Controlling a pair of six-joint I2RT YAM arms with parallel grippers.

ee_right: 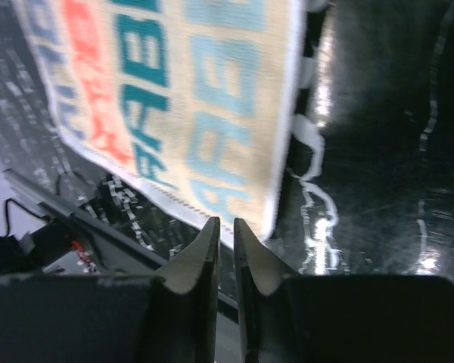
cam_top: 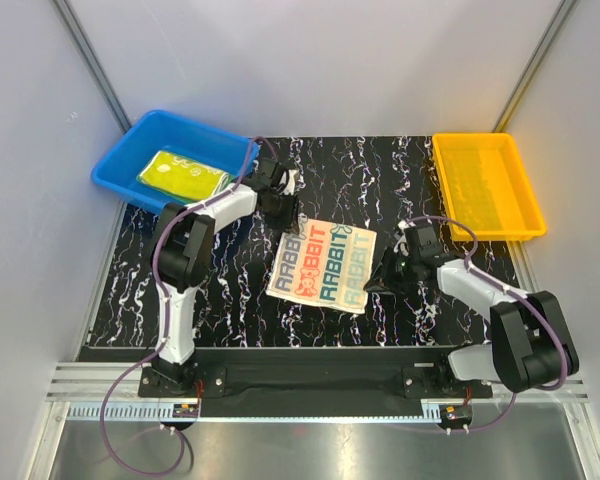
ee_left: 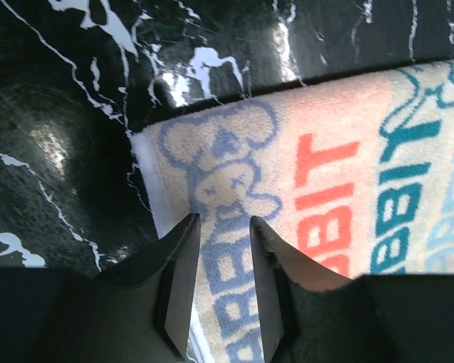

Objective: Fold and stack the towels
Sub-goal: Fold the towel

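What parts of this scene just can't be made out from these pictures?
- Top view: whether the left gripper touches the striped towel; arm hides it.
- Top view: yellow towel print in the blue bin; too small.
- Right wrist view: towel lettering blurred, cut off by the frame.

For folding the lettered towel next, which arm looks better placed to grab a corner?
Probably the left. Its gripper hangs open right over a corner of the towel. The right gripper, jaws nearly closed, sits just off the towel's edge.

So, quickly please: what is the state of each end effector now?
Left end effector: open, fingers part-spread above the RABBIT towel, holding nothing.
Right end effector: nearly closed, at the towel's edge; a grip cannot be told.
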